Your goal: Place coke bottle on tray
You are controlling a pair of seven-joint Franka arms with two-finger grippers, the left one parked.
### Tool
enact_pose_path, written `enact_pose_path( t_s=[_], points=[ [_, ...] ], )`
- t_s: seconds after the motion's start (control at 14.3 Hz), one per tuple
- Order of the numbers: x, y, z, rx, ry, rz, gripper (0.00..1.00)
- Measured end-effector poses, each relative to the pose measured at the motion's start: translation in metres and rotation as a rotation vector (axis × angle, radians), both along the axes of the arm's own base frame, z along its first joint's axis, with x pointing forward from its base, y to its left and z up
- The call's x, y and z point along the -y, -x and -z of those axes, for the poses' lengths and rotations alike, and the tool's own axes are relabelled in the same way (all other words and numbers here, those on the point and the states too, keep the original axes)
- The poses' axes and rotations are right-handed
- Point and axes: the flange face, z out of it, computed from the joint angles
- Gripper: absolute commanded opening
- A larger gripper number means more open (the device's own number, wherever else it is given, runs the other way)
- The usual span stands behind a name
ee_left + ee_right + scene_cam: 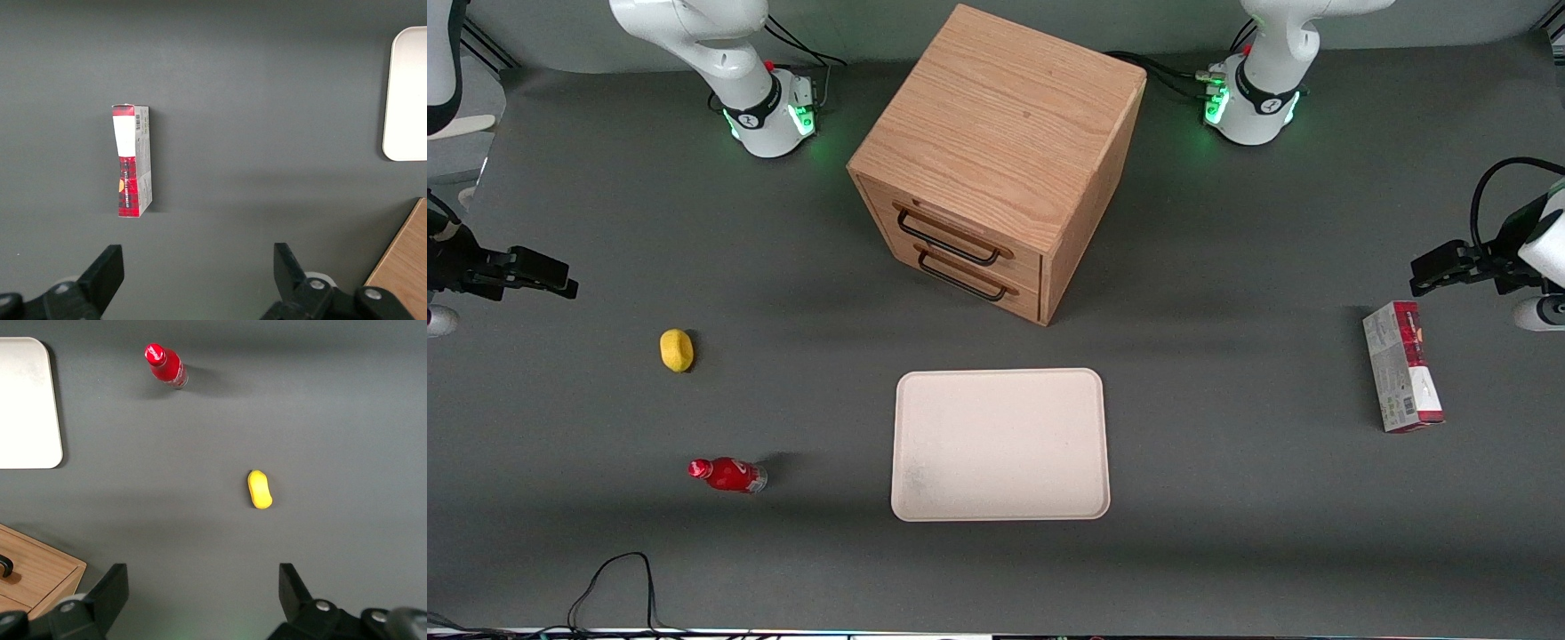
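The jaws stand spread wide with nothing between them, and the gripper (203, 590) hangs high over the working arm's end of the table (1227, 551), well apart from anything it means to lift. The bottle (727, 475) stands on the table, looking upright from the wrist camera though the front view makes it seem to lean, with its red cap (155, 351) uppermost. It sits nearer the front camera than the lemon (677, 349), and well off to the working arm's side of the tray (1000, 444), with bare table between them. I'd reckon the bottle is light and fairly stiff, a small plastic thing, but smooth and round, so it could slip or twist between the fingers and it would tip at a careless nudge. The body, below the cap and across the lettering, looks the safest place to take hold, the fingers closing on either side of it; the neck is narrow and the clear base (180, 382) seems a poor purchase. The tray is bare, broad and low-rimmed, an easy target once the bottle is in hand. The drawer chest (996, 160) stands farther from the camera than the tray, and a carton (1402, 366) lies toward the parked arm's end, neither in the way
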Motion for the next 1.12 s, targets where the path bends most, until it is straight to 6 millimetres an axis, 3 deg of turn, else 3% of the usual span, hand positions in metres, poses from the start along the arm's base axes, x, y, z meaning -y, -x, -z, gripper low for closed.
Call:
enact_pose_path(
  t_s=[0.42, 0.63, 0.98, 1.12],
  points=[
    [0.0, -0.001, 0.002, -0.004, 0.0, 0.0, 1.0],
    [-0.007, -0.008, 0.014, -0.016, -0.007, -0.009, 1.0],
    [-0.061, -0.071, 0.041, 0.036, -0.004, -0.055, 1.0],
    [-0.068, -0.099, 0.053, 0.061, 0.0, -0.064, 1.0]
  ],
)
